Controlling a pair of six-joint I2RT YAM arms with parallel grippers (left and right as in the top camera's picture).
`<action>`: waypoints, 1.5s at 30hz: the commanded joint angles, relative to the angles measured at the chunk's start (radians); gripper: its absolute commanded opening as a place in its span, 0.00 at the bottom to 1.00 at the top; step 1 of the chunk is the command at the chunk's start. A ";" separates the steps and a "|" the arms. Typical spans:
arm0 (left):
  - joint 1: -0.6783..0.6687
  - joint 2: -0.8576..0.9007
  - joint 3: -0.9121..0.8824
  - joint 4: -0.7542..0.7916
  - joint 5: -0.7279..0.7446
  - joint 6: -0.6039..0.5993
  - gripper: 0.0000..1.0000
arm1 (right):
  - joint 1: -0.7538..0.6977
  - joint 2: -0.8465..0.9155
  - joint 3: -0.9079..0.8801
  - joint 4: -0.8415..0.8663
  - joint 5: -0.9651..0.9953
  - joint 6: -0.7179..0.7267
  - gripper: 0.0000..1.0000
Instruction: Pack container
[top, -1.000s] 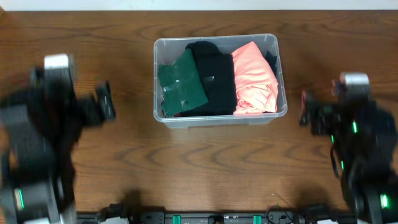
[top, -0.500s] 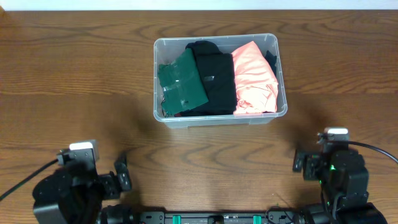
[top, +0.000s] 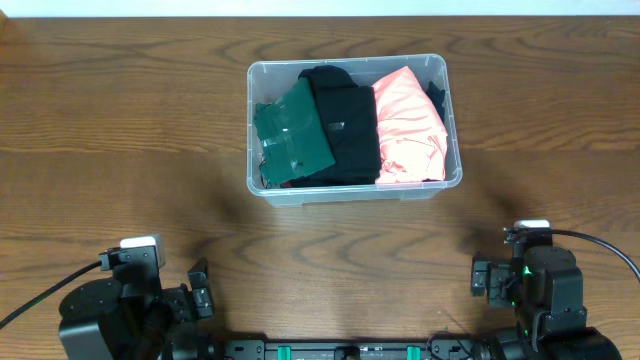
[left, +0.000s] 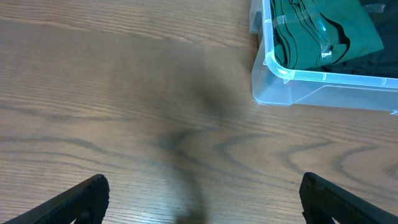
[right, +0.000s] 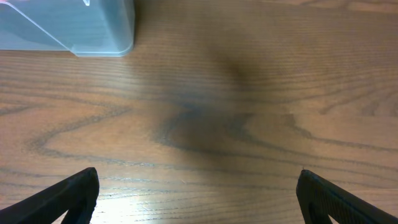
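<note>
From above, the container (top: 350, 193) stands on the wooden surface (top: 130, 130) at the middle of its far half, long side across. Inside lie three folded pieces side by side: a dark green garment (top: 293, 135) on the left, a black garment (top: 343, 125) in the middle and a coral garment (top: 408, 125) on the right. The left hand (top: 198, 290) is held high at the near left edge and the right hand (top: 485, 280) at the near right edge, both well apart from the container.

The left wrist view shows the left hand (left: 204, 194) spread wide with bare wood between its fingers and nothing gripped. A rounded corner of the container (left: 280, 87) shows at the upper right, with the green garment (left: 311, 31) in it.

The right wrist view shows the right hand (right: 198, 193) just as wide and empty over the surface. One corner of the container (right: 93, 31) shows at the upper left.
</note>
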 joint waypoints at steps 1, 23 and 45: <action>0.000 -0.001 -0.001 -0.002 0.014 0.014 0.98 | 0.009 -0.012 -0.002 -0.001 0.010 0.013 0.99; 0.000 -0.001 -0.001 -0.002 0.014 0.014 0.98 | -0.026 -0.404 -0.275 0.461 -0.057 -0.037 0.99; 0.000 -0.001 -0.001 -0.002 0.014 0.014 0.98 | -0.026 -0.404 -0.612 1.020 -0.091 -0.081 0.99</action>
